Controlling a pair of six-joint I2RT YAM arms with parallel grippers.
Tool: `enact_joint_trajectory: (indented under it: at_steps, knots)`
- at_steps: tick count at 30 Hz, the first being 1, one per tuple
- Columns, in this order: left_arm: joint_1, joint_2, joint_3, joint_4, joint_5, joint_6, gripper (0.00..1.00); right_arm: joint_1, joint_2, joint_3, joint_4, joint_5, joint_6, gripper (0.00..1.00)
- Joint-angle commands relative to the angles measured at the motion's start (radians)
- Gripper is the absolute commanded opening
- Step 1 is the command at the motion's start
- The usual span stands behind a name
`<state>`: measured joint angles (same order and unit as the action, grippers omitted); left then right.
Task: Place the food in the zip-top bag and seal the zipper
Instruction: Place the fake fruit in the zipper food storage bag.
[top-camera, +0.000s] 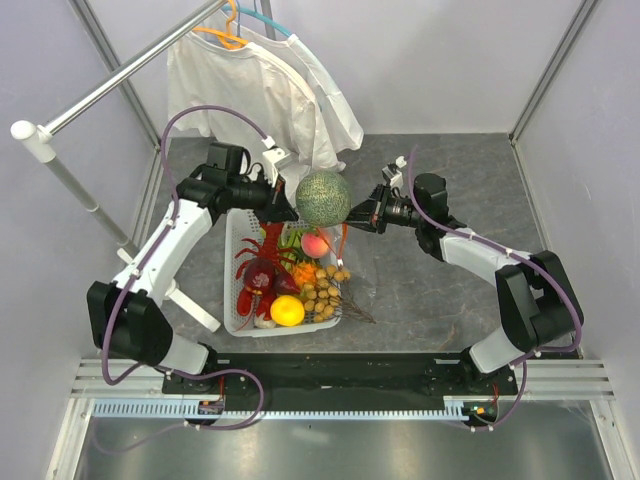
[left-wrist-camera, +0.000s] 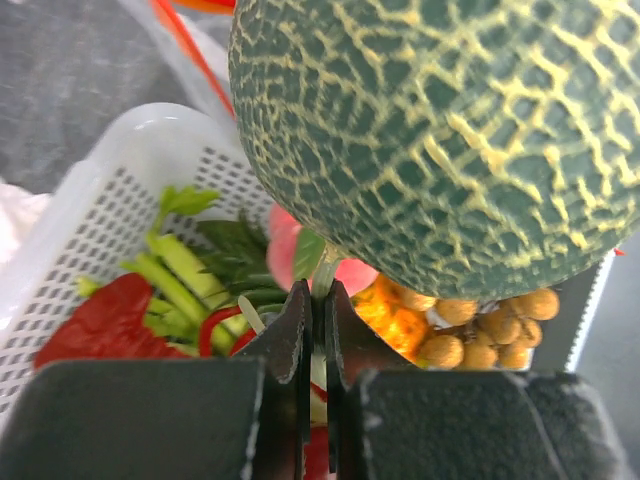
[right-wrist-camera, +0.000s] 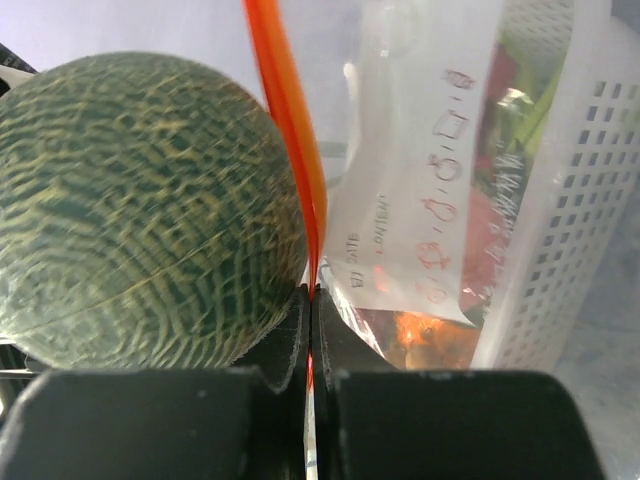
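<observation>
Over the far right corner of the basket (top-camera: 238, 322) — we hold the melon (top-camera: 323, 197) aloft | left hand (left-wrist-camera: 318, 300) pinched shut on its stem (left-wrist-camera: 323, 272) | right hand (right-wrist-camera: 311, 300) clamped on the zipper (right-wrist-camera: 288, 120) | zip-top bag (right-wrist-camera: 430, 200) hangs just beside the basket's right wall

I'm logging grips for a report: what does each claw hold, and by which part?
The left claw pinches the melon by what looks like its thin stem; the right claw pinches the clear bag by its orange zipper strip.

melon (left-wrist-camera: 440, 140) cropped above, bag lettering (right-wrist-camera: 440, 165) illegible
</observation>
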<state>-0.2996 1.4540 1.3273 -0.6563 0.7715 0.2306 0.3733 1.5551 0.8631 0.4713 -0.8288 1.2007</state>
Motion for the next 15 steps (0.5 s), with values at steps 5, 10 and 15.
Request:
enact_joint_trajectory:
  at_steps: [5,10,15]
  knots:
    - [0.024,-0.044,0.038,-0.08,-0.109,0.267,0.02,-0.001,-0.016,0.053,0.0,-0.001,-0.056,0.0]
    - [-0.001,0.045,0.15,-0.262,-0.162,0.415,0.02,-0.002,-0.012,0.086,-0.004,-0.009,-0.055,0.0]
    - [-0.105,0.117,0.191,-0.325,-0.279,0.507,0.02,0.001,0.003,0.083,0.038,-0.018,-0.029,0.0]
